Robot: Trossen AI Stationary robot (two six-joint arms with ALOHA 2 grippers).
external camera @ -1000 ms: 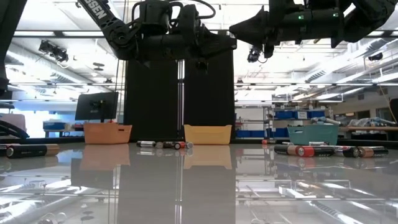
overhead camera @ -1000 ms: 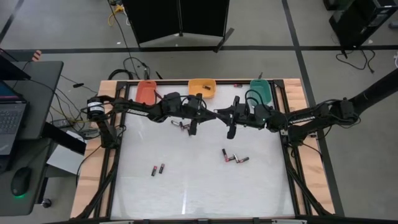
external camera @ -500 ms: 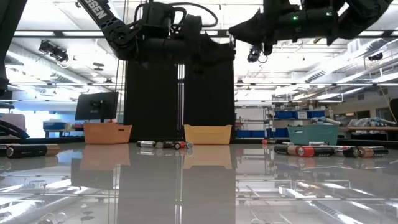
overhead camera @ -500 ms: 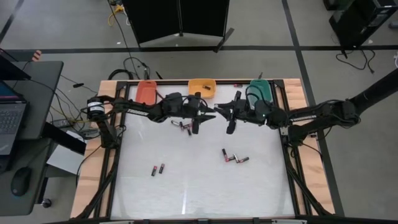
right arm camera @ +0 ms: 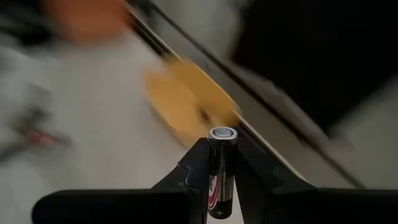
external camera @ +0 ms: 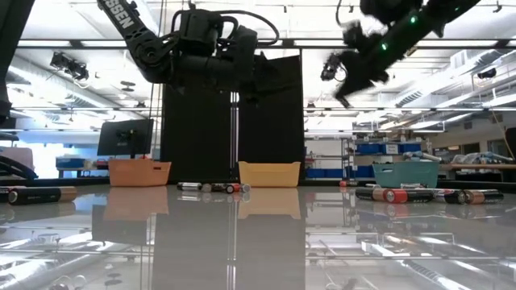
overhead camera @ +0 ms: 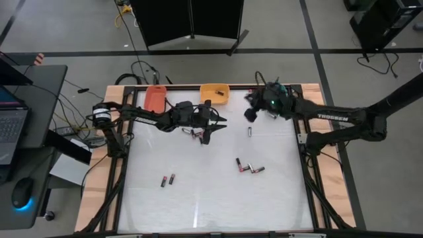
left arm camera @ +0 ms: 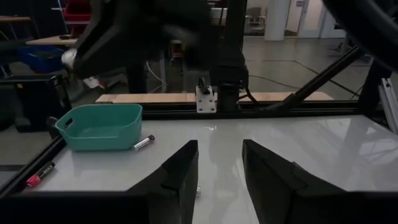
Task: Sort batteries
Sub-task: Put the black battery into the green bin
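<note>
Small dark batteries with red bands lie on the white table: a cluster [overhead camera: 248, 168], a pair [overhead camera: 167, 179], one [overhead camera: 250, 131] alone and some [overhead camera: 192, 132] beside my left gripper [overhead camera: 209, 131]. That gripper hovers open above the table's far middle and holds nothing [left arm camera: 219, 163]. My right gripper [overhead camera: 251, 114] is high near the far edge, between the yellow bin [overhead camera: 215, 92] and the teal bin [overhead camera: 277, 96], and is shut on one battery [right arm camera: 221, 171]. My right arm covers most of the teal bin in the high view. My right gripper pinches one battery between its two fingers [right arm camera: 194, 168]. The battery lies along the fingers, and its silvery end [right arm camera: 222, 132] sticks out past the tips. It is lifted clear of the table.
An orange bin [overhead camera: 156, 98] stands at the far left of the table. In the left wrist view, the teal bin [left arm camera: 99, 126] has a battery [left arm camera: 143, 143] lying beside it and another [left arm camera: 40, 174] nearer. A black frame edges the table. The near half is mostly bare.
My right gripper has sunk a little and swung from the table's middle toward the far edge and the teal bin, turning as it went, with the battery still between its fingers. A single battery now shows on the table where it had hovered.
</note>
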